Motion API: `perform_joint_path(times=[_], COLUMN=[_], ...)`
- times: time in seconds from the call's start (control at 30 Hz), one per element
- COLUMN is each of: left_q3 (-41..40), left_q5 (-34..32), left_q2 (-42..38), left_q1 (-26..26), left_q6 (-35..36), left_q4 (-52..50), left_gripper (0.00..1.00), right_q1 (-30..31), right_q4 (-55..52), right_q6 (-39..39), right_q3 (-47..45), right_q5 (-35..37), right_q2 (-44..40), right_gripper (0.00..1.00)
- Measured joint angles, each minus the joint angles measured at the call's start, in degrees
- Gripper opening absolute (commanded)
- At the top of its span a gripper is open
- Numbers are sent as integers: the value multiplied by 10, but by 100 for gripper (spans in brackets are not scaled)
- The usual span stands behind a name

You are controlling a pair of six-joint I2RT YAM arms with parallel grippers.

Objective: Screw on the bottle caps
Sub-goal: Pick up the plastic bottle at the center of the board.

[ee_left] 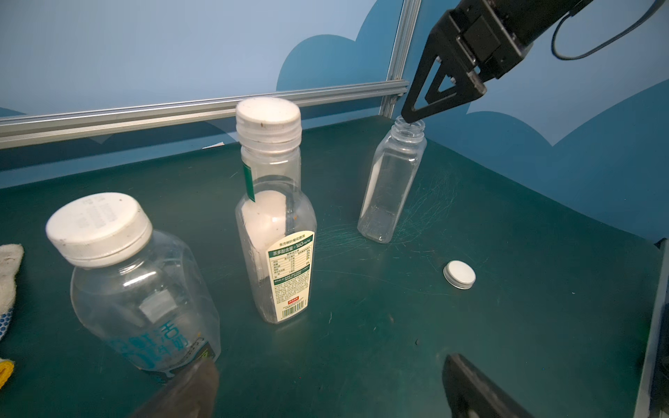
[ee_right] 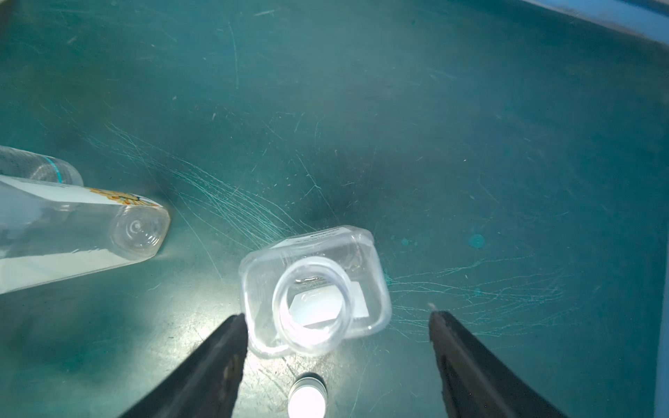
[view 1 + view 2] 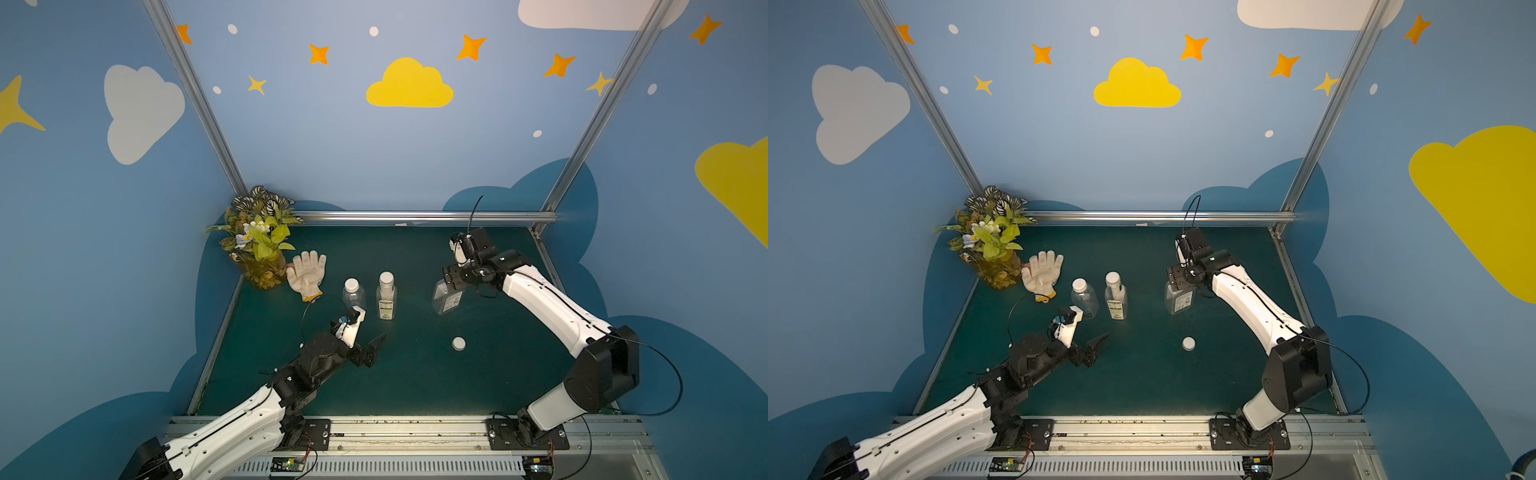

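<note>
We judge the loose cap [image 3: 459, 343] near the uncapped bottle [image 3: 446, 299] light and slick: pinch its rim; left fingers [image 1: 478, 391], right fingers [image 2: 210, 362] gape empty

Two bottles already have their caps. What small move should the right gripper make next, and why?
Probably lower the right gripper and close it on the open bottle to steady it. Its open jaws stand on either side of the uncapped neck, and the loose cap lies on the table nearby, free for the open left gripper.

Robot lab booth, aluminium frame [image 3: 419, 216], cloud-and-star walls [image 3: 332, 137], green mat [image 3: 415, 382], arms [image 3: 540, 297] on rail [image 3: 407, 432] at 6 o'clock.
</note>
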Motion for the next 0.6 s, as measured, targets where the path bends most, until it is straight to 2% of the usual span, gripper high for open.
perform_joint_path(times=[0.03, 0.37, 0.6], left_q3=[0, 0, 0], left_q5=[0, 0, 1], left_q2=[0, 0, 1], left_q1=[0, 1, 1], left_q6=[0, 0, 0], left_q4=[0, 0, 3], left_gripper=[100, 100, 100], right_q1=[0, -1, 0], right_q4=[-3, -13, -12], right_q6=[0, 0, -1], right_q3=[4, 18, 20], right_q5=[-3, -28, -29], right_q2=[7, 49, 50], right_gripper=[75, 57, 38])
